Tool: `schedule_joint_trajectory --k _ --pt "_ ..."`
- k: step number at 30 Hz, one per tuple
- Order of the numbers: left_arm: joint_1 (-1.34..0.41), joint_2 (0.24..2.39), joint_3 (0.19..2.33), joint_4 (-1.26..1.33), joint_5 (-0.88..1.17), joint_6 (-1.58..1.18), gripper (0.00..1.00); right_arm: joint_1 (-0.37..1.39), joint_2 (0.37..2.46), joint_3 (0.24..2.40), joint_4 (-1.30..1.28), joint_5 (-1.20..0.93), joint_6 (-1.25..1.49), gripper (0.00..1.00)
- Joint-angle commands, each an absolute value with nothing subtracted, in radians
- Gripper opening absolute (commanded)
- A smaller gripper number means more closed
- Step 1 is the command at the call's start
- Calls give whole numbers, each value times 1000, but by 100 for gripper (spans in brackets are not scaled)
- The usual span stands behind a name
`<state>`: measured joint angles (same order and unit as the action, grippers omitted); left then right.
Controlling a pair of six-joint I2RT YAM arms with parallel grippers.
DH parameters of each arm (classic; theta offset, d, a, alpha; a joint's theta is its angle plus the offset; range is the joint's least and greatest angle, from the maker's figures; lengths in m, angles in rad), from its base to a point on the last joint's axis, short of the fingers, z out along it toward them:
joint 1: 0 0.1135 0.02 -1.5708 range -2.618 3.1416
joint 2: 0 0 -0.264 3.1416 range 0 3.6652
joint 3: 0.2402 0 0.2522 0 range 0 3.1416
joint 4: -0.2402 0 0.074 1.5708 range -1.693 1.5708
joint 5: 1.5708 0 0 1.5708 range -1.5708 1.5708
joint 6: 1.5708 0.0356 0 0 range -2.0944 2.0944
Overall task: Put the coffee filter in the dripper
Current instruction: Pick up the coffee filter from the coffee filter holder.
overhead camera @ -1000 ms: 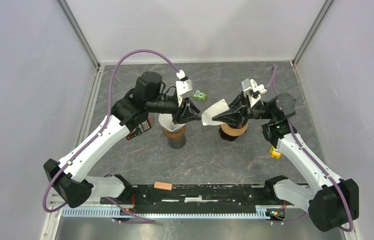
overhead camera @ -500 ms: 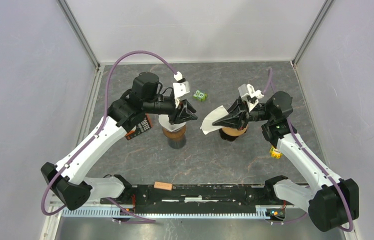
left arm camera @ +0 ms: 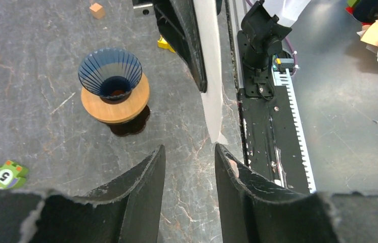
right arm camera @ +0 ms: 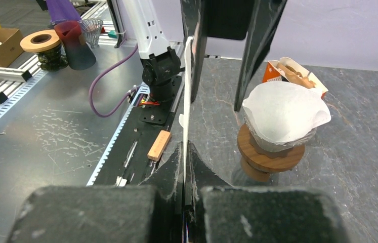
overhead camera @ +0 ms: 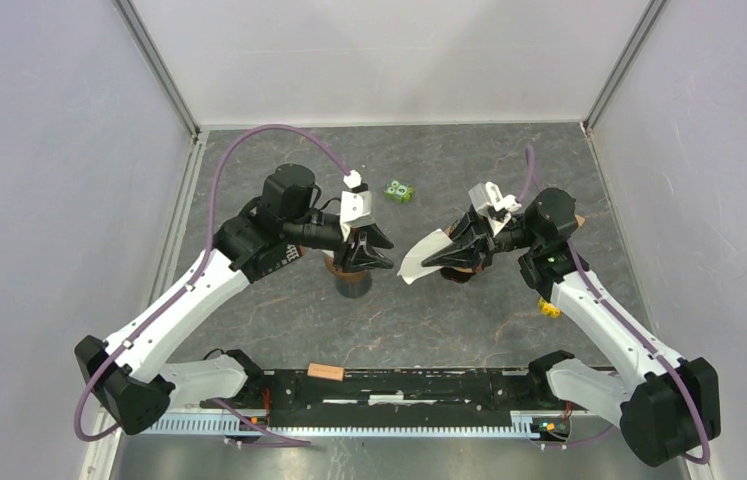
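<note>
Right wrist view has the right gripper (right arm camera: 184, 152) pinching the flat white coffee filter (right arm camera: 186, 91) edge-on in the air, just left of the dripper that already has a filter in it, while the left gripper (left arm camera: 189, 152) hangs spread, holding nothing.

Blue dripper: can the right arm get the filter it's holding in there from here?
Probably yes. The blue dripper stands empty and uncovered close beside the filter pinched in the right fingers. The left fingers, open, are off to the side, not over it.
</note>
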<state>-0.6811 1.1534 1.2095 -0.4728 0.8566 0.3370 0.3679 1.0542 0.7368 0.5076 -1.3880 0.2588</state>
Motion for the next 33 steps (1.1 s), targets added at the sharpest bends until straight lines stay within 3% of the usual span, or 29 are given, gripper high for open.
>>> schedule_joint_trajectory --k 1,33 --pt "-686 1149 1168 -337 885 277 48 379 1039 738 526 -1396 255 0" --pt "-701 1155 1120 -276 927 228 47 379 1055 738 595 -1342 314 0"
